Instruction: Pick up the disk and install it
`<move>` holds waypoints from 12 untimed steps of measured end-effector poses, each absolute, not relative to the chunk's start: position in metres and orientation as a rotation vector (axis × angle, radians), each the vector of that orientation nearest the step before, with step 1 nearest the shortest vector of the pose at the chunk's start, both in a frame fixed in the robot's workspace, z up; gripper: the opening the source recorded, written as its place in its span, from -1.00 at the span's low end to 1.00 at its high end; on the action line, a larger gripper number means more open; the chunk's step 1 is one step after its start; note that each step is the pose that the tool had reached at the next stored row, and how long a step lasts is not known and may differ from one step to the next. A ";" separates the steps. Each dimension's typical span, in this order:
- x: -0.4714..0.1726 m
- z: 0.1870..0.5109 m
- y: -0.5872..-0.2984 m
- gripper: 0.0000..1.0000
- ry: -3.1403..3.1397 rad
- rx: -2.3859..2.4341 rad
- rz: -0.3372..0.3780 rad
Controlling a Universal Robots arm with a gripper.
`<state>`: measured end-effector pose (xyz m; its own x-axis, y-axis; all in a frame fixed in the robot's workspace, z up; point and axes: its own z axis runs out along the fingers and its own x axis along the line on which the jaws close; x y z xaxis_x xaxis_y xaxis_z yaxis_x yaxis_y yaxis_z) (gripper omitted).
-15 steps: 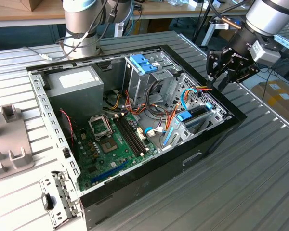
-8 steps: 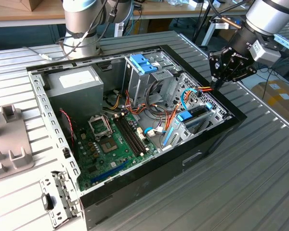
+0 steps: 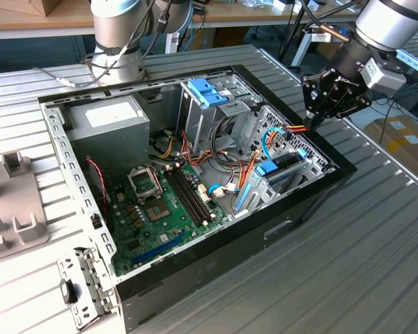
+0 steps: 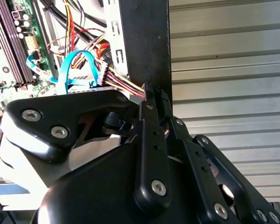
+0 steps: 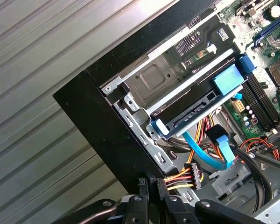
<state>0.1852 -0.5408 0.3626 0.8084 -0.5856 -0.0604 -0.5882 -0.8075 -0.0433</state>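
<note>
The disk (image 3: 284, 169) sits in the drive bay at the front corner of the open computer case (image 3: 216, 261), on the exterior view's right. Its black body is framed by a bright blue carrier with a blue tab (image 5: 227, 79). In the first wrist view the disk (image 5: 196, 105) lies slotted under the metal cage. My gripper (image 3: 315, 117) hovers just above the case's edge beside that bay, apart from the disk. Its fingertips (image 4: 148, 92) are nearly closed on a bundle of wires. The bundle of yellow, red and black wires (image 5: 179, 177) runs between the tips.
A grey power supply (image 3: 108, 122) fills the case's back corner and the green motherboard (image 3: 167, 202) lies in the middle. A pale blue latch (image 3: 207, 90) tops the tall bay. A blue ribbon cable (image 5: 214, 154) loops near the disk. Ribbed metal table (image 3: 376, 236) surrounds the case.
</note>
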 end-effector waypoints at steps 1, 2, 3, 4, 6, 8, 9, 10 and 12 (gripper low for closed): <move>0.185 0.363 -0.541 -0.62 0.952 -2.930 0.068; 0.185 0.363 -0.541 -0.62 0.952 -2.930 0.068; 0.185 0.364 -0.540 -0.62 0.952 -2.929 0.068; 0.185 0.365 -0.539 -0.62 0.952 -2.930 0.068; 0.185 0.367 -0.536 -0.64 0.952 -2.930 0.068; 0.185 0.369 -0.533 -0.65 0.952 -2.930 0.068; 0.185 0.369 -0.533 -0.65 0.952 -2.930 0.068; 0.185 0.370 -0.532 -0.65 0.952 -2.930 0.068; 0.184 0.372 -0.530 -0.65 0.952 -2.930 0.068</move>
